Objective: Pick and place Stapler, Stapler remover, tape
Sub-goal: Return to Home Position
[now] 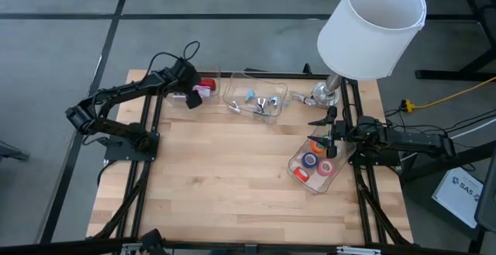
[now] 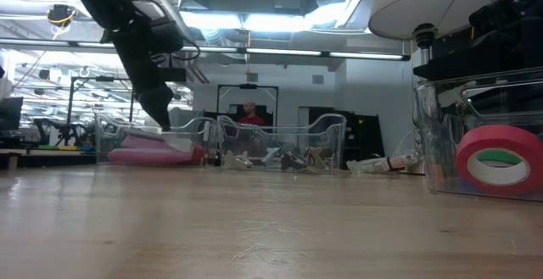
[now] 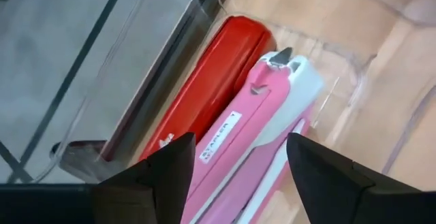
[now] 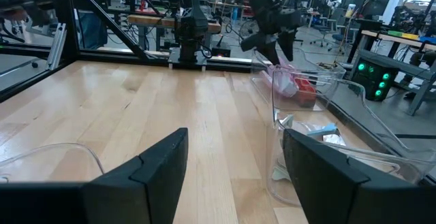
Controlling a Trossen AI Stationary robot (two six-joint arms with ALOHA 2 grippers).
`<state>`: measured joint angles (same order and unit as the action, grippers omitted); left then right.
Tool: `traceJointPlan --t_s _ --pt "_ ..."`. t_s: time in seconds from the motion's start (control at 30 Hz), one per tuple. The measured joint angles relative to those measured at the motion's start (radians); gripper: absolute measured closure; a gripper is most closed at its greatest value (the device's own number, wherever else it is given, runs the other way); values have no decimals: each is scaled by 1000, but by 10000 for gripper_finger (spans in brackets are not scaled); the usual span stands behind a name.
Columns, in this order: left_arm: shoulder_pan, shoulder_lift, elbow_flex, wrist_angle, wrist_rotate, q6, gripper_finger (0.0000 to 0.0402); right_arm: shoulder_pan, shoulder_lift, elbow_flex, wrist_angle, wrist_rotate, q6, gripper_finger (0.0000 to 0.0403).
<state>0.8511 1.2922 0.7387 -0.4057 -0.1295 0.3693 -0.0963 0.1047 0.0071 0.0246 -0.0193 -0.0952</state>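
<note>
The left gripper (image 3: 238, 142) hangs partly open over the red stapler (image 3: 204, 88) and pink stapler (image 3: 272, 108). They lie side by side in the upper-left bin (image 1: 213, 77). Only the left wrist view shows them well. The right gripper (image 1: 331, 140), also partly open, is over the tape rolls (image 1: 314, 160) at the right.

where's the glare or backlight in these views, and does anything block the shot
High view: even light, but the white lampshade hides a far corner of the table. Low view: bright ceiling lights behind leave the left hand a dark silhouette. Left wrist view: pale reflections streak the clear bin wall beside the red stapler.
</note>
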Motion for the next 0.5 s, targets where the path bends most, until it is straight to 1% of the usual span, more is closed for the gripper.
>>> traceJointPlan --t_s 0.07,0.2,0.37,0.5 --pt "-14 0 0 0 7 -16 173 0 0 0 0 0 0 163" --pt "-60 -15 0 48 114 -11 171 0 0 0 0 0 0 163" --pt "-153 -44 1 219 250 -64 174 0 0 0 0 0 0 163" --pt "-264 -45 1 354 365 -120 175 0 0 0 0 0 0 163"
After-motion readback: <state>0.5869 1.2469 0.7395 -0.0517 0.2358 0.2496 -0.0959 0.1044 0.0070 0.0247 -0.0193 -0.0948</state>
